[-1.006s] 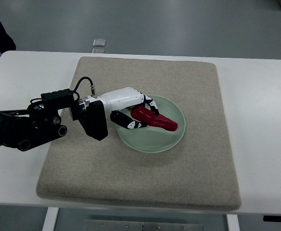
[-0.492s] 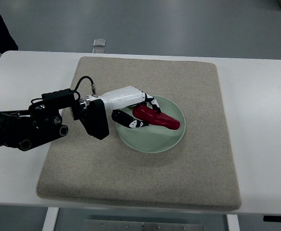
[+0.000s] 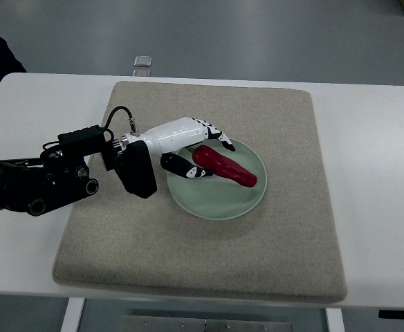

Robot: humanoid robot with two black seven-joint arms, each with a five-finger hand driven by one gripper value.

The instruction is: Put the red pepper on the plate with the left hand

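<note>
A white table (image 3: 375, 138) is filling most of what I am looking down on, and a large beige mat (image 3: 209, 256) is lying square across its middle. A pale green plate (image 3: 219, 204) is sitting on the mat, a little right of the mat's centre. My left arm is reaching in from the left edge, its dark forearm and black wrist block lying over the mat's left part, with a thin black cable looping up above the wrist. My left hand (image 3: 188, 142) is hovering over the plate's left rim, its white back turned upward. My fingers (image 3: 219, 138) are stretching out loosely above the pepper's stem end, and my thumb is lying lower down, just beside the pepper; I am not gripping anything, the hand being relaxed and let go. The red pepper (image 3: 224, 165) is lying inside the plate, running from upper left to lower right, its tip pointing toward the plate's right rim. Its upper end is sitting close under my fingertips; whether they are brushing it I cannot tell. Beyond the table's far edge, a small pale rectangular thing (image 3: 143, 62) is lying on the grey floor.
</note>
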